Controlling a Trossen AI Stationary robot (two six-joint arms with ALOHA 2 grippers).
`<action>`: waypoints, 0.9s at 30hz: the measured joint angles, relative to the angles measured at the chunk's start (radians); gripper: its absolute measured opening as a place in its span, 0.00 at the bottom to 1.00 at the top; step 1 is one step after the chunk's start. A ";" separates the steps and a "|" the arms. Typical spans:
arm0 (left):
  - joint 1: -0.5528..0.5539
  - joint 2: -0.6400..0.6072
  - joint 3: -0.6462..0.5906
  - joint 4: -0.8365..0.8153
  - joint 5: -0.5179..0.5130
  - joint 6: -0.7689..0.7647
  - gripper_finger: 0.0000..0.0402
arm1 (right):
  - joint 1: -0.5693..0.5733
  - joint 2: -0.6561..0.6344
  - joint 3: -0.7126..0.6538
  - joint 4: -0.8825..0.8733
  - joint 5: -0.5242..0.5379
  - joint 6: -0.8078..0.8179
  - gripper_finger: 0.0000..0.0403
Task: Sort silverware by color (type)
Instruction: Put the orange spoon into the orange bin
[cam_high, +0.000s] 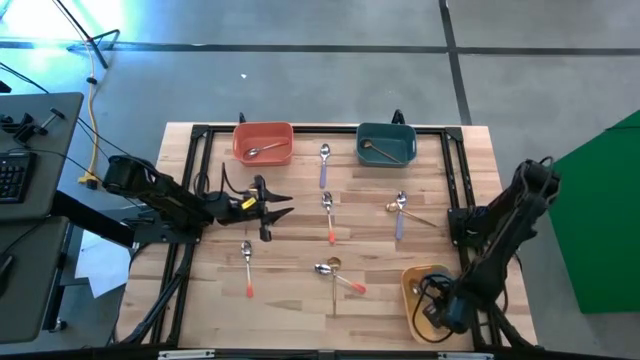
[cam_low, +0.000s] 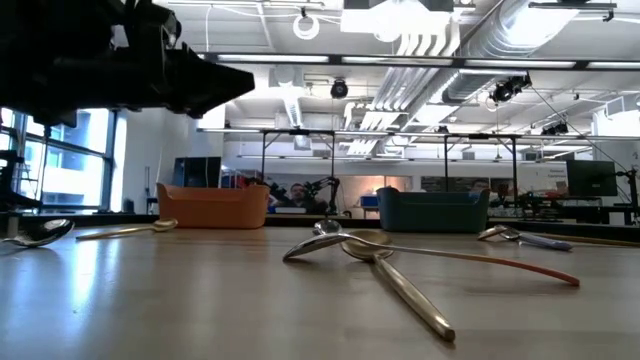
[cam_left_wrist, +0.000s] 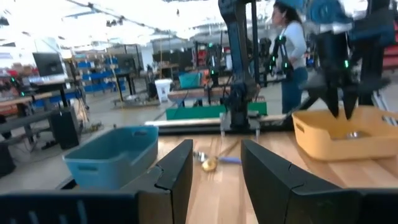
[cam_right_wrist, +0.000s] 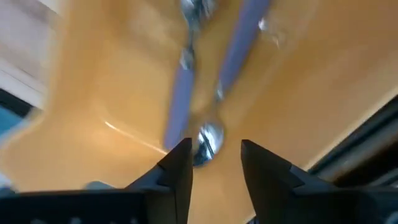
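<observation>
Several spoons lie flat on the wooden table: a purple-handled one (cam_high: 324, 162), orange-handled ones (cam_high: 329, 218) (cam_high: 247, 268), a purple and gold pair (cam_high: 402, 211), and a crossed gold and orange pair (cam_high: 337, 271) (cam_low: 400, 288). My left gripper (cam_high: 283, 205) (cam_left_wrist: 214, 149) hovers open and empty above the table's left half. My right gripper (cam_high: 437, 312) (cam_right_wrist: 214, 149) is open, pointing down into the yellow bowl (cam_high: 413, 287). Two purple-handled spoons (cam_right_wrist: 180, 99) lie in that bowl. One spoon's shiny bowl (cam_right_wrist: 208, 142) shows between the right fingertips.
A coral bowl (cam_high: 263, 142) holding one spoon and a teal bowl (cam_high: 386, 143) holding a gold spoon sit at the far edge. A black frame (cam_high: 455, 170) runs along the table's sides. A person (cam_left_wrist: 291, 50) stands beyond the table's right side.
</observation>
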 joint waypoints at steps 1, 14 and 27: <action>0.000 0.000 0.000 -0.017 0.000 0.001 0.31 | -0.010 -0.020 0.007 -0.019 0.034 -0.027 0.30; -0.002 0.000 0.000 -0.085 0.116 -0.062 0.31 | -0.256 -0.178 0.027 -0.098 0.496 -0.563 0.13; -0.003 0.000 0.000 -0.119 0.132 -0.088 0.31 | -0.531 0.133 0.020 0.488 0.444 -1.135 0.24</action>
